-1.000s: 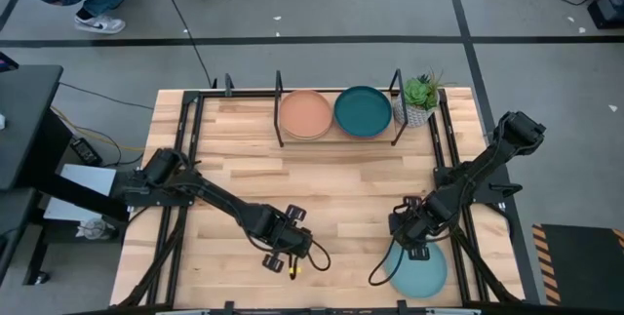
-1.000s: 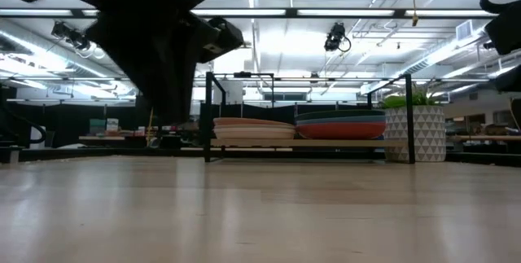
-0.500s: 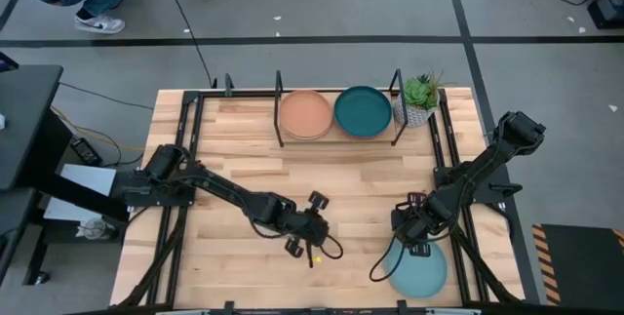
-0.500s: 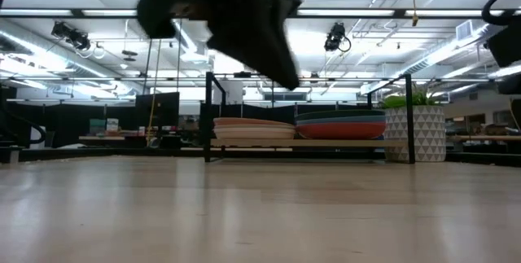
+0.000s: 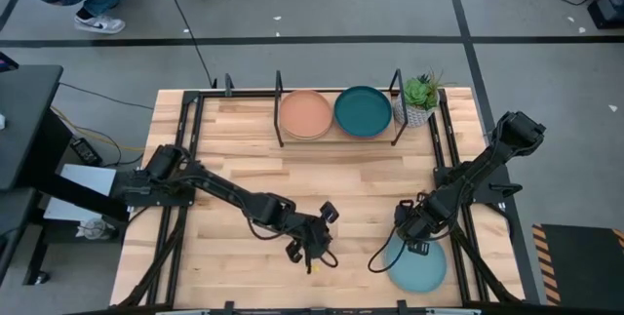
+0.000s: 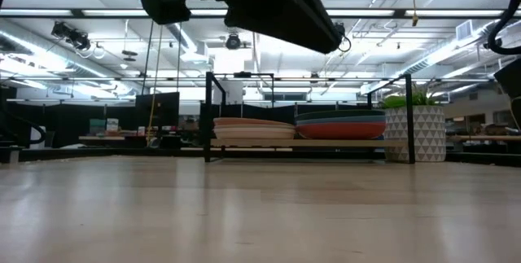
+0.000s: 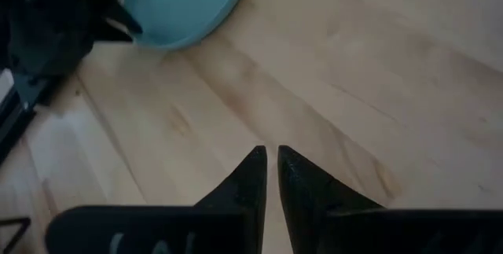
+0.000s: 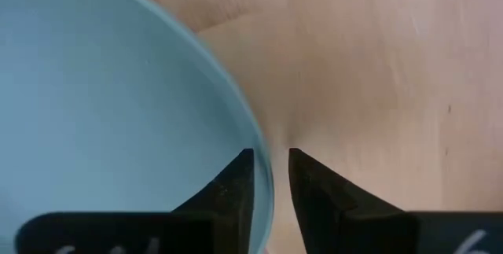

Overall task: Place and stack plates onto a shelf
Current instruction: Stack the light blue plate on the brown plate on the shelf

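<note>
A light aqua plate (image 5: 421, 270) lies at the table's near right corner. My right gripper (image 5: 409, 240) is at the plate's far left rim and closing on it. My left gripper (image 5: 317, 235) hangs shut and empty above the bare wood, left of that plate, which also shows in the left wrist view (image 7: 185, 2). The black rod shelf (image 5: 337, 139) stands at the far edge. It holds one stack topped by a terracotta plate (image 5: 305, 113) and one topped by a dark teal plate (image 5: 363, 110). The other plates are hidden in the stacks. My right gripper has the light aqua plate's rim (image 8: 266, 153) between its two fingers, one finger over the plate's inside and one outside the edge. The fingers come from above, nearly straight down. Whether the plate is lifted off the table, I cannot tell.
A small green plant (image 5: 420, 98) in a white pot stands right of the shelf. Black rails run along the table's left and right sides. Bare wood lies between the shelf and my grippers. In the low view the two stacks (image 6: 297, 126) rest on the shelf board.
My left gripper has gone toward the table's right edge, nearer the light aqua plate and my right gripper, and has turned on the way. My right gripper and the plate have kept their place.
</note>
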`<move>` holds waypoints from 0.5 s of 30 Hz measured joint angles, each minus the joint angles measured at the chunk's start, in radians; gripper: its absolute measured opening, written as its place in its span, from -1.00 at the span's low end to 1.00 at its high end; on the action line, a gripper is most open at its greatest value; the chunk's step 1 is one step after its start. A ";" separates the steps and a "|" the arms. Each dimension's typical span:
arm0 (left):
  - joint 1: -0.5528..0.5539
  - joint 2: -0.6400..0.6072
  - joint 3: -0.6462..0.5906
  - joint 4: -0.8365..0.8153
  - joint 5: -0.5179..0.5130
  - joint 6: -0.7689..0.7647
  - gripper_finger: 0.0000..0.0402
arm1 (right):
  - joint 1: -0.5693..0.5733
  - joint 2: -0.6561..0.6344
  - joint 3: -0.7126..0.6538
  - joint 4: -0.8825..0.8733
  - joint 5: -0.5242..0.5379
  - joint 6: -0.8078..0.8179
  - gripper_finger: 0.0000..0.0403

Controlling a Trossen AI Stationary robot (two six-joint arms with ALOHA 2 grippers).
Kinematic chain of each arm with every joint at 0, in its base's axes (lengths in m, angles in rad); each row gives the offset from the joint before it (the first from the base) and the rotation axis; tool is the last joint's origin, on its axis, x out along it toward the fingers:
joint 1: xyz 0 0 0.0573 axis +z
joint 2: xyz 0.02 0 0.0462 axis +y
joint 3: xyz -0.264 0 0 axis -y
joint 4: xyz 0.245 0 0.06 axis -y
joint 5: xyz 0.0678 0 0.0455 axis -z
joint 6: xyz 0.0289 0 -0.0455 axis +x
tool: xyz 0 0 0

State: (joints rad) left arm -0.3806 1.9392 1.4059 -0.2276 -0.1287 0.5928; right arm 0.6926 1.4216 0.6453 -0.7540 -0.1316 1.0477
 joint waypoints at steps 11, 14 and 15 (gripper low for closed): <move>-0.030 0.005 0.000 0.020 0.000 0.024 -0.45 | -0.108 0.000 0.000 0.031 -0.037 -0.070 -0.94; -0.035 0.027 0.001 0.018 -0.015 0.050 -0.42 | -0.159 0.000 0.005 0.036 -0.063 -0.127 -0.92; -0.039 0.039 0.001 0.021 -0.028 0.070 -0.42 | -0.173 0.000 0.009 0.035 -0.070 -0.149 -0.91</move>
State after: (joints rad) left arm -0.4201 1.9784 1.4071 -0.2066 -0.1571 0.6625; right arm 0.5198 1.4216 0.6538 -0.7185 -0.2014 0.8991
